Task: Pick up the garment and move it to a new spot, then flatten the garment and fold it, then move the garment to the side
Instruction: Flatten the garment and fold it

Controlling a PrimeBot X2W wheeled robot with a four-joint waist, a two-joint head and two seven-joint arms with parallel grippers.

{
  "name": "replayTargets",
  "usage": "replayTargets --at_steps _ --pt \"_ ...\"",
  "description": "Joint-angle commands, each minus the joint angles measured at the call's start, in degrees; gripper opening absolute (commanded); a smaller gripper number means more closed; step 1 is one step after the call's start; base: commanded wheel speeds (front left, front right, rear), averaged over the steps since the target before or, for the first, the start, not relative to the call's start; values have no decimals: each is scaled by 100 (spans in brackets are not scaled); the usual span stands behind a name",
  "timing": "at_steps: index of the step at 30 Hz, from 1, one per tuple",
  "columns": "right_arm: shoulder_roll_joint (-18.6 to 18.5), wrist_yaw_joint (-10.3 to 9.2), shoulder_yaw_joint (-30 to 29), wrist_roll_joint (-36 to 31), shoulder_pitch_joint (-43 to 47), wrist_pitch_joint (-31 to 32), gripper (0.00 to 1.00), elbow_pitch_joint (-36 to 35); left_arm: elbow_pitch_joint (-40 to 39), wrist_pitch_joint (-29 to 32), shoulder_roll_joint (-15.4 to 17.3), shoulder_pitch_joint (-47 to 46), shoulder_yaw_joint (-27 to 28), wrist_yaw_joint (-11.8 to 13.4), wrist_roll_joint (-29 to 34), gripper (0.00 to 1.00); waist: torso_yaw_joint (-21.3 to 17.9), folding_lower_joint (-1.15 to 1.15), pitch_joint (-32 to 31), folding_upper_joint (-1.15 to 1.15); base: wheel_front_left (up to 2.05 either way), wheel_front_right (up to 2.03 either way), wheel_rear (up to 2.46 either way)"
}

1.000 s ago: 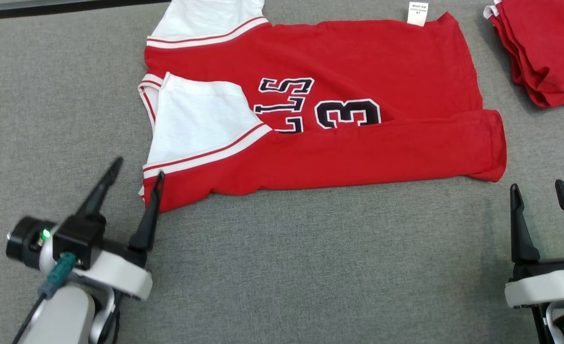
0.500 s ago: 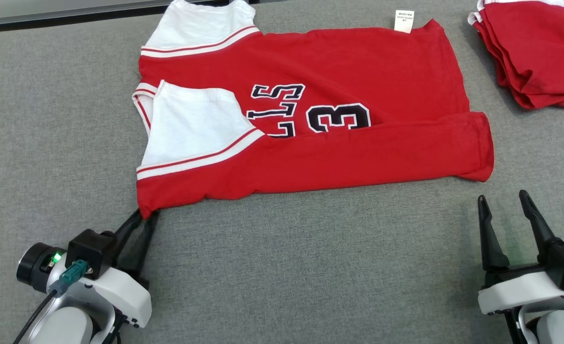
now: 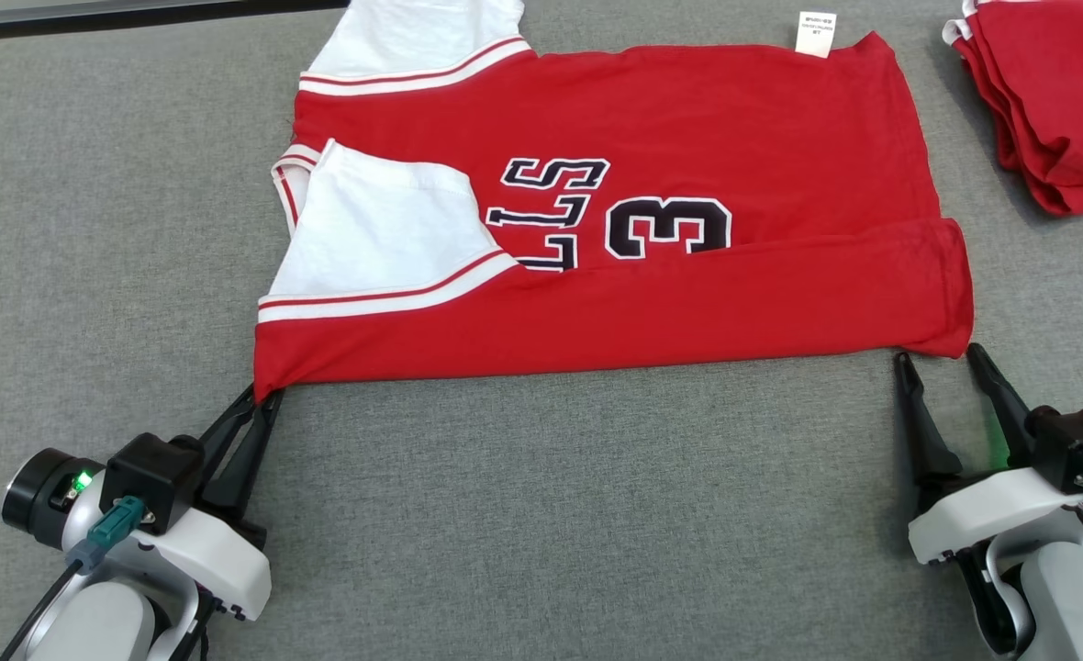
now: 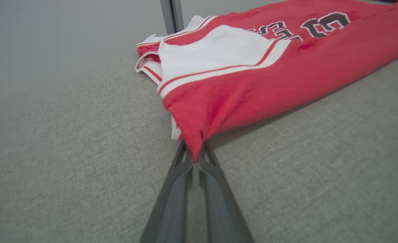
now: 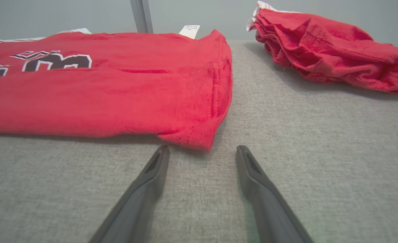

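Two grippers are stationed at the near edge of the shirt.

Head view: the shirt lies spread on the grey table. Its near long edge is turned over onto the lettering and one white sleeve is laid on top. The far edge is not folded. The left gripper is closed on the near left corner of the folded edge. The right gripper stands wide apart and empty, its tips just beside the near right corner. A pile of red clothes sits at the far right, apart from the shirt.

Left wrist view: the two fingers meet, with a peak of red cloth pinched between their tips.

Right wrist view: the fingers are spread on the table. The shirt's hem corner lies just ahead of them and between them, ungripped.

Assessment: placing and flattening appear complete, and folding is under way with one lengthwise fold made. Outstanding items are a grasp on the right corner, the remaining folds, and the move to the side.
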Motion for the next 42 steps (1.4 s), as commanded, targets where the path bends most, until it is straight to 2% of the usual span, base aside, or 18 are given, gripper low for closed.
replayTargets --at_steps 1,2,3,4,6,13,24,34,38,42 --pt "-91 -13 105 66 -94 -2 100 43 -22 -28 56 -88 37 27 8 0 23 0 17 0 0 0 0" --pt "-120 -13 171 98 -131 -2 100 51 -28 -26 61 -93 38 36 3 0 35 0 25 0 0 0 0" --pt "-140 -13 247 127 -155 -2 82 32 -35 -28 65 -99 38 48 1 0 44 0 31 0 0 0 0" --pt "-160 -13 303 138 -161 -2 43 16 -37 -30 69 -105 34 58 -2 0 55 0 35 0 0 0 0" --pt "-215 -13 428 156 -161 -2 0 -36 -43 -34 77 -104 39 76 -14 0 66 0 36 0 0 0 0" --pt "-420 -13 652 146 -13 -2 0 -208 -82 -76 127 -4 71 150 -29 0 68 0 -16 0 0 0 0" --pt "-1054 -13 713 159 647 -3 0 -744 -605 -89 356 595 18 186 -75 0 171 0 -279 0 0 0 0" --pt "-1542 -13 436 81 1696 -3 0 -1418 -1700 48 684 1800 -98 202 -194 0 326 0 -246 0 0 0 0" --pt "-1619 -13 167 56 2168 -2 0 -1611 -2105 241 819 2427 -244 177 -304 0 399 0 -212 0 0 0 0" --pt "-1593 -14 -143 7 2594 -2 0 -1783 -2343 392 876 2822 -313 274 -358 0 467 0 -218 0 0 0 0"
